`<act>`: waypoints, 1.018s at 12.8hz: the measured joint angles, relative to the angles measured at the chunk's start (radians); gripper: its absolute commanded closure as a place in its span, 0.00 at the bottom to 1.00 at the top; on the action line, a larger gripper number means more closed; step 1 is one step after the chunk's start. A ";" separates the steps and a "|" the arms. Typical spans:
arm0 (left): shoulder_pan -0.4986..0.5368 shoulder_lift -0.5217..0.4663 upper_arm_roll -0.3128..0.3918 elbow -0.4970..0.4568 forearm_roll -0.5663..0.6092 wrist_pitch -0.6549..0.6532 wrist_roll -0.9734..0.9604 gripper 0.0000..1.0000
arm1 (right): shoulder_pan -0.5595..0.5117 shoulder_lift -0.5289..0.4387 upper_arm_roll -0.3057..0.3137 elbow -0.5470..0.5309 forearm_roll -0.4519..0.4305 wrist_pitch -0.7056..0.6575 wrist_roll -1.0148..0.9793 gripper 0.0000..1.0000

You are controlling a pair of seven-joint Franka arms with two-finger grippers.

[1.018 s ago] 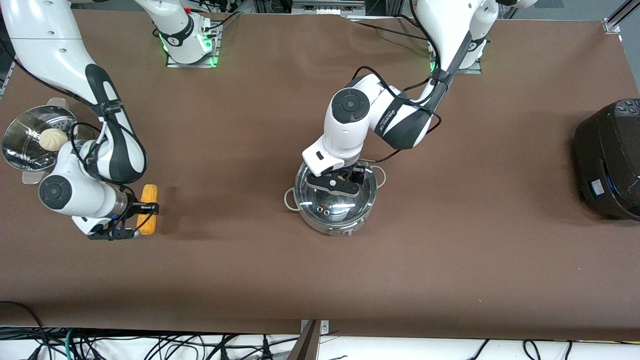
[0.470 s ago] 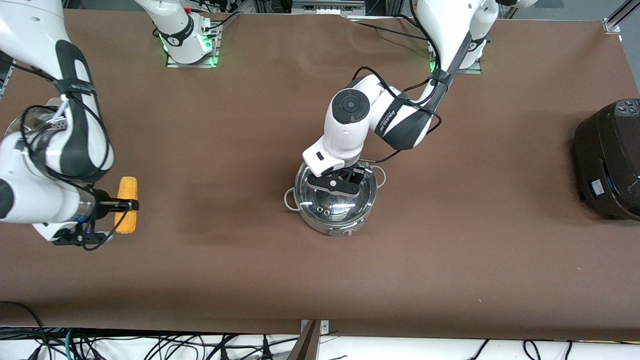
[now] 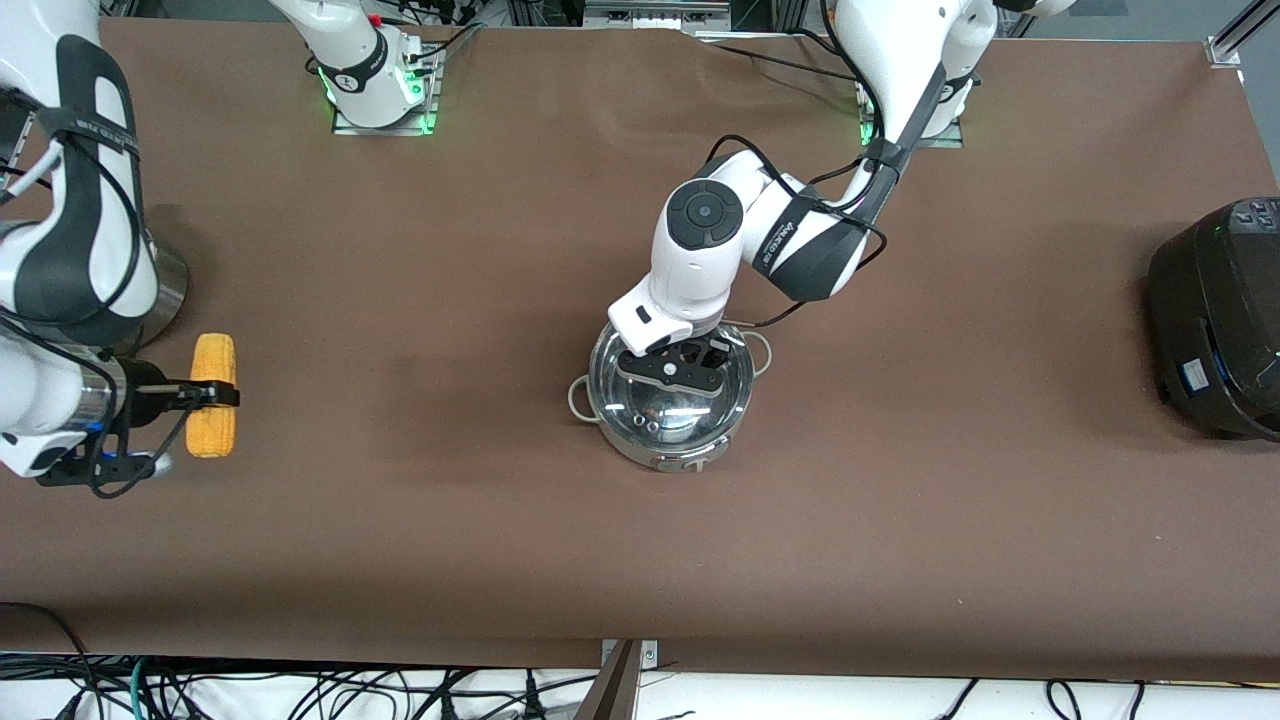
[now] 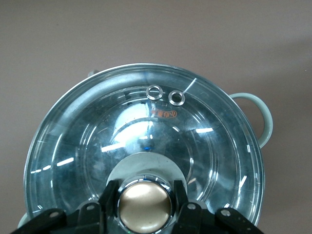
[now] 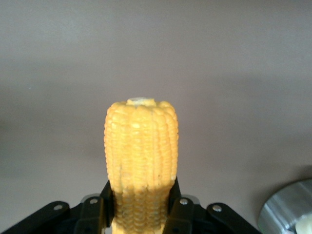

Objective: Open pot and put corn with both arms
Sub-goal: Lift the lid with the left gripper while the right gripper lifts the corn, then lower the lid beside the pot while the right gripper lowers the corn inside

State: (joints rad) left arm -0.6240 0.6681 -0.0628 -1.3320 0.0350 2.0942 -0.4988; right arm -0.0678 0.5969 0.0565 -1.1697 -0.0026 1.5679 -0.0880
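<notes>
Corn (image 3: 213,408) looks stiff and light, bumpy enough to grip, pinched mid-cob by the right gripper (image 3: 205,396) above the table's right-arm end, while the left gripper (image 4: 145,204) clamps the slick glass lid's knob (image 4: 145,203) on the mid-table pot (image 3: 668,400).

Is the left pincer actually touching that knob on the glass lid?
Touching. The left wrist view shows the left pincer with its fingers pressed against both sides of the knob.
</notes>
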 measured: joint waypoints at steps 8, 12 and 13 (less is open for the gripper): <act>0.100 -0.109 0.008 0.146 -0.081 -0.391 -0.023 0.84 | 0.085 -0.063 0.068 0.055 0.069 -0.046 0.134 0.81; 0.211 -0.225 0.010 0.131 -0.081 -0.594 0.103 0.84 | 0.287 -0.054 0.079 0.063 0.071 0.080 0.326 0.81; 0.240 -0.240 0.011 0.125 -0.080 -0.620 0.158 0.84 | 0.345 -0.043 0.079 0.063 0.071 0.127 0.368 0.81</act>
State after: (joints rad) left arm -0.3841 0.4285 -0.0517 -1.2069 -0.0453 1.4746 -0.3407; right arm 0.2770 0.5543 0.1358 -1.1068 0.0680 1.6950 0.2802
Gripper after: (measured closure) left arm 0.498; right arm 0.665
